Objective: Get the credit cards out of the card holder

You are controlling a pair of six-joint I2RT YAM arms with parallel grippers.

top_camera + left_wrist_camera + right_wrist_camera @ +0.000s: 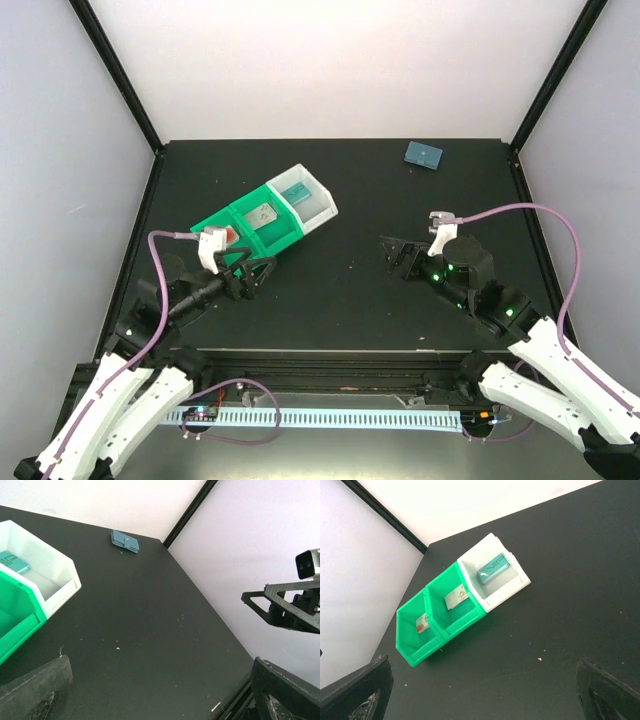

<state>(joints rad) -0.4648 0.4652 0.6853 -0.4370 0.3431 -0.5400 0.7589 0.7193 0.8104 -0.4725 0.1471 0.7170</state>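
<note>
The slate-blue card holder [423, 154] lies closed on the black table near the far right corner; it also shows in the left wrist view [124, 541]. A teal card [493, 568] lies in the white tray [520, 582]. A pale card [456, 598] lies in the middle green tray [470, 617]. My left gripper [252, 272] is open and empty beside the green trays, its fingers [35, 690] wide apart. My right gripper [397, 252] is open and empty at mid table, well short of the holder, its fingers [610, 695] wide apart.
A row of joined trays, two green [215, 222] and one white [322, 207], sits at the table's left middle. The end green tray holds a card with a red mark [422, 624]. Walls close the table on three sides. My right arm shows in the left wrist view [292, 605].
</note>
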